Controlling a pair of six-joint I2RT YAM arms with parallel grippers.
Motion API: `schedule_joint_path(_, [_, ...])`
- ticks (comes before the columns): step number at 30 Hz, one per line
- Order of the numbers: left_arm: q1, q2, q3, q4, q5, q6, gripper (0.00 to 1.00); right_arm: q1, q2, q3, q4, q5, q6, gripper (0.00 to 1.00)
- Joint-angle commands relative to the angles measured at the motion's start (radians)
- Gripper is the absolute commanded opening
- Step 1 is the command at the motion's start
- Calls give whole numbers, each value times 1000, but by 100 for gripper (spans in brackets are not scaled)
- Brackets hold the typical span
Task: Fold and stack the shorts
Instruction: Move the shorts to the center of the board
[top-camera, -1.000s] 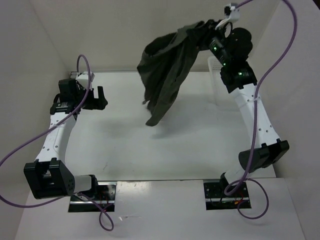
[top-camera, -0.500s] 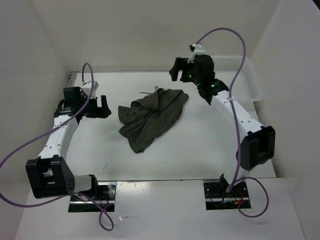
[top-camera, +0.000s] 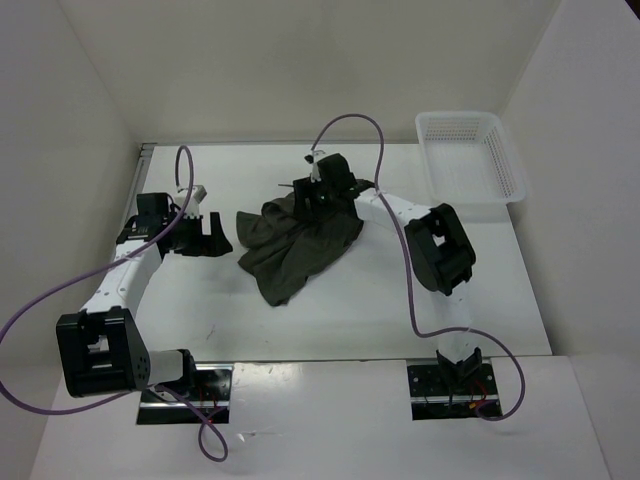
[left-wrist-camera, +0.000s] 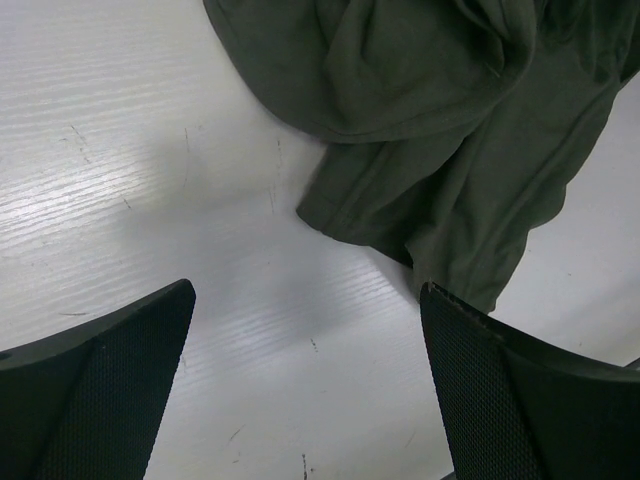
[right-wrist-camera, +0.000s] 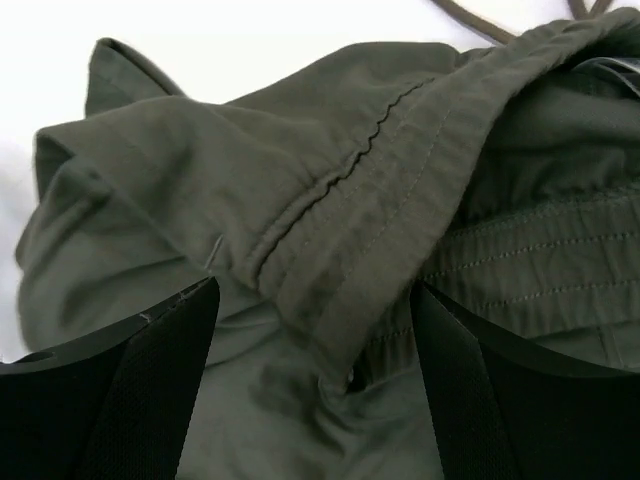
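We see the shorts (top-camera: 295, 248) lying in a crumpled heap on the white worktop (top-camera: 380, 300), about midway between the two arms. The dark olive cloth is bunched at the far end and trails to a narrow tip at the near left.

The right pincer (top-camera: 318, 197) sits at the far edge of the heap, over the waist end. In its wrist view the two black fingers (right-wrist-camera: 150, 390) stand spread wide. The stitched waistband (right-wrist-camera: 530, 250) and a folded seam bulge up between them, unclamped. A thin drawstring (right-wrist-camera: 478, 22) runs off the cloth onto the worktop beyond.

The left pincer (top-camera: 208, 236) hangs just left of the shorts, apart from them. Its own fingers (left-wrist-camera: 100, 380) are spread fully over bare, scratched worktop, with a leg hem (left-wrist-camera: 350, 215) lying ahead of them.

A white mesh basket (top-camera: 505, 170) stands at the far right corner, well apart from the shorts.

The folds hide the inside of the waistband, so we cannot tell about any label or print there.
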Motion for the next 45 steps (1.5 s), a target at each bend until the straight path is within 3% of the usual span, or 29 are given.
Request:
schedule_joint_path(1, [7, -16, 3, 6, 33, 4, 100, 5, 18, 90, 5, -2, 19, 82])
schedule_joint_path(4, [7, -16, 3, 6, 33, 4, 100, 5, 28, 90, -4, 7, 28, 80])
schedule_joint_path(6, [7, -16, 3, 15, 33, 4, 100, 5, 28, 64, 10, -34, 28, 60])
schedule_joint_path(8, [7, -16, -8, 15, 33, 4, 100, 5, 28, 64, 10, -118, 28, 29])
schedule_joint_path(9, [7, -16, -8, 15, 33, 4, 100, 5, 39, 84, -9, -139, 17, 0])
schedule_joint_path(12, [7, -16, -8, 15, 21, 4, 100, -4, 39, 160, -116, -174, -21, 0])
schedule_joint_path(15, [7, -5, 14, 15, -19, 4, 100, -59, -83, 124, -147, -214, -64, 0])
schedule_joint_path(19, [-45, 46, 50, 46, -71, 4, 100, -203, -383, -43, -122, -214, -64, 0])
schedule_joint_path(25, [-88, 159, 148, 118, -35, 4, 100, -245, -557, -284, -223, -88, -130, 0])
schedule_joint_path(30, [-101, 279, 245, 142, -7, 4, 100, -254, -654, -381, -225, -68, -130, 0])
schedule_joint_path(34, [-110, 398, 307, 152, 103, 4, 97, -254, -688, -436, -178, -119, -95, 0])
schedule_joint_path(39, [-142, 627, 428, 69, 56, 4, 93, -254, -709, -485, -121, -119, -67, 0])
schedule_joint_path(41, [-151, 728, 544, 46, 56, 4, 92, -254, -722, -508, -121, -119, -67, 0])
schedule_joint_path(45, [-151, 799, 658, 78, 56, 4, 92, -254, -740, -517, -121, -119, -77, 0])
